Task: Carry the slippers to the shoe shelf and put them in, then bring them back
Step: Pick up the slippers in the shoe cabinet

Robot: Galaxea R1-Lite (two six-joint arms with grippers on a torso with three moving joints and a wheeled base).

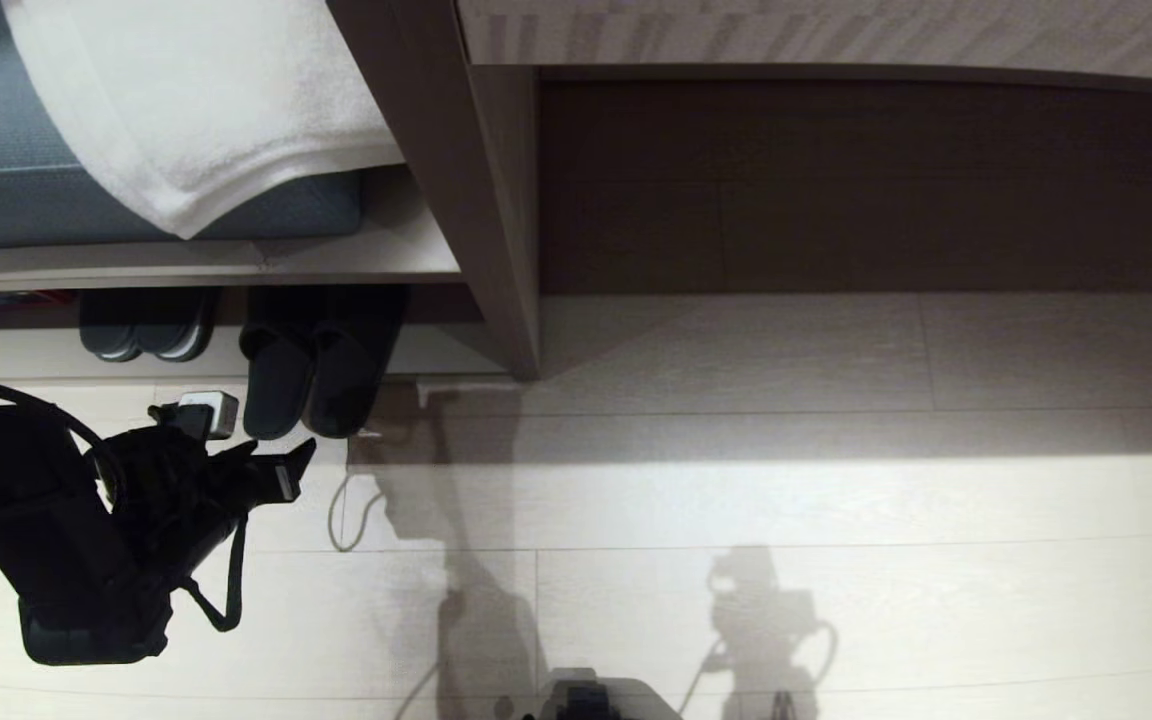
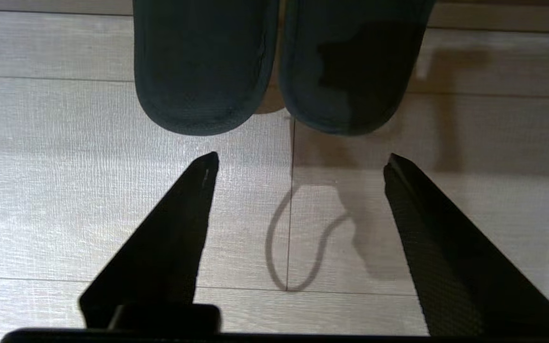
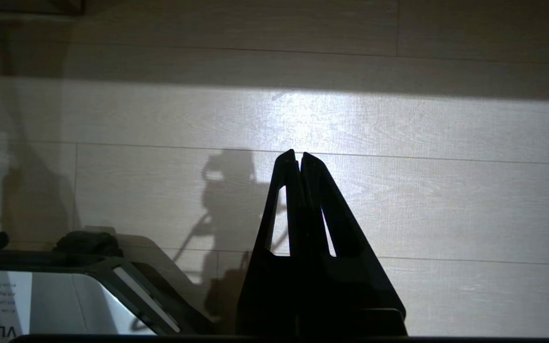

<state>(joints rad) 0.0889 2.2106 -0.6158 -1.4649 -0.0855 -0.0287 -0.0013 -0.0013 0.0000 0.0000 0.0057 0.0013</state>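
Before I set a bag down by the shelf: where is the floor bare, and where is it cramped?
Bare floor runs wide in front of the desk recess, right of the upright panel. It is crowded at the shoe shelf: the slippers jut out, a second pair sits beside them, and the open left gripper is close by.

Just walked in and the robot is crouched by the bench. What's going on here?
The left gripper hangs open just short of the heels of the slippers, holding nothing. The black pair lies side by side, toes inside the shoe shelf, heels sticking out onto the floor. Another dark pair sits further in beside them. The right gripper is shut and idle above bare floor.
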